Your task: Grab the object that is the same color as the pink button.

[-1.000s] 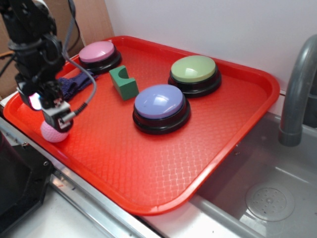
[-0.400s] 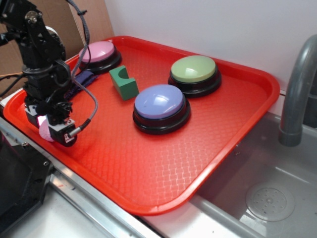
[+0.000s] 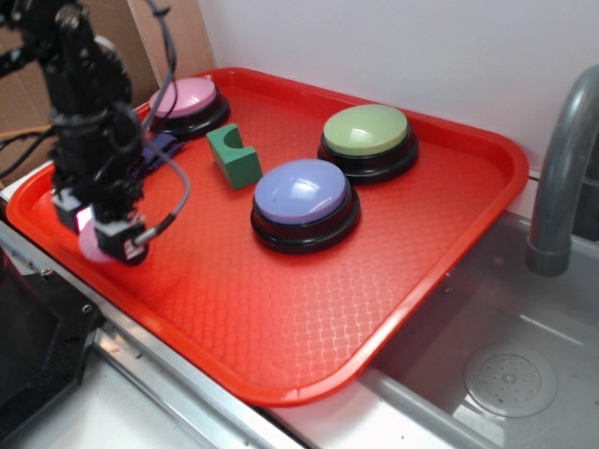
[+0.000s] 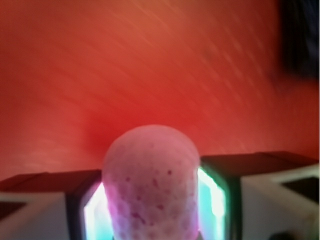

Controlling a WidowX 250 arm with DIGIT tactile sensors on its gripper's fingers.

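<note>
Lower left of frame: black end effector (image 3: 98, 234) clamped on the small dimpled light-pink ball (image 4: 150, 182), over the red plastic tray (image 3: 281, 309).

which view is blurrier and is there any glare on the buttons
Wrist view: streaky motion blur on the red tray, the pink ball soft and close, glowing pads beside it. Exterior view: mostly sharp, only the gripper smeared; pale window glare on the blue button, fainter on the pink button.
</note>
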